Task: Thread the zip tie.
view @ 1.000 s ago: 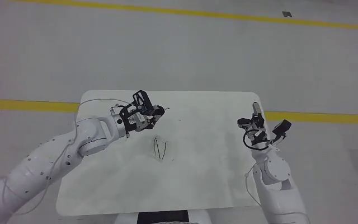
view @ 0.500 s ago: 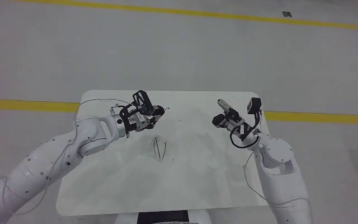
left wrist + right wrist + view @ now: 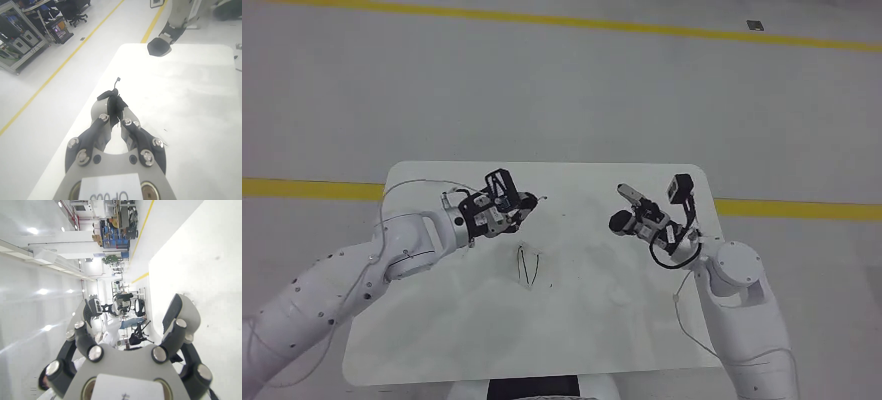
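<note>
**Top view.** My left jaws, clenched on the zip tie, hang over the far left part of the bench. My right jaws, released, stand well apart to their right, tips turned toward them. Loose ties lie on the bench nearer me.

**Left wrist view.** The tie's short free end, carrying its head, juts beyond my tips, long axis aimed roughly at the right jaws.

**Right wrist view.** Both fingers are spread, with nothing between them.
</note>
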Action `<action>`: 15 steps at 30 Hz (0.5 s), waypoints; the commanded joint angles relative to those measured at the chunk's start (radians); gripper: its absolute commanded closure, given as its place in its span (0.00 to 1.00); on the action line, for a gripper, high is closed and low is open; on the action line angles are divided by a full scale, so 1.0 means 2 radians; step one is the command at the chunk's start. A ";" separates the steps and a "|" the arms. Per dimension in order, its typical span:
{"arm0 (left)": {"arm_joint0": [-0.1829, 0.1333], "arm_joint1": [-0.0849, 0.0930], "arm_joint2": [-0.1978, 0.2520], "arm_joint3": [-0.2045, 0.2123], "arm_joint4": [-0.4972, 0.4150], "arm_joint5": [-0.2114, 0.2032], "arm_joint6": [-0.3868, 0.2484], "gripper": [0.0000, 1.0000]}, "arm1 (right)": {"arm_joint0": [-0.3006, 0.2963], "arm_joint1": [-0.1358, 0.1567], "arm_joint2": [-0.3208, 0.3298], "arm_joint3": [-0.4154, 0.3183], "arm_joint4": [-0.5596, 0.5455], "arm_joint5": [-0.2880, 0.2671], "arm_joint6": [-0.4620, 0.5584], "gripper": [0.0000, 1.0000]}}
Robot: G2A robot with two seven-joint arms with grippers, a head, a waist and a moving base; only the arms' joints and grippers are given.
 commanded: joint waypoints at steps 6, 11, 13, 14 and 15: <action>-0.004 0.009 0.011 0.005 0.053 0.000 0.012 1.00 | 0.056 0.007 -0.045 0.049 0.005 0.045 0.097 0.00; -0.007 0.015 0.020 0.002 0.051 0.000 0.018 1.00 | 0.083 0.010 -0.078 0.079 0.021 0.045 0.107 0.00; -0.009 0.016 0.021 0.001 0.054 0.000 0.017 1.00 | 0.083 0.010 -0.078 0.079 0.021 0.045 0.107 0.00; -0.009 0.016 0.021 0.001 0.054 0.000 0.017 1.00 | 0.083 0.010 -0.078 0.079 0.021 0.045 0.107 0.00; -0.009 0.016 0.021 0.001 0.054 0.000 0.017 1.00 | 0.083 0.010 -0.078 0.079 0.021 0.045 0.107 0.00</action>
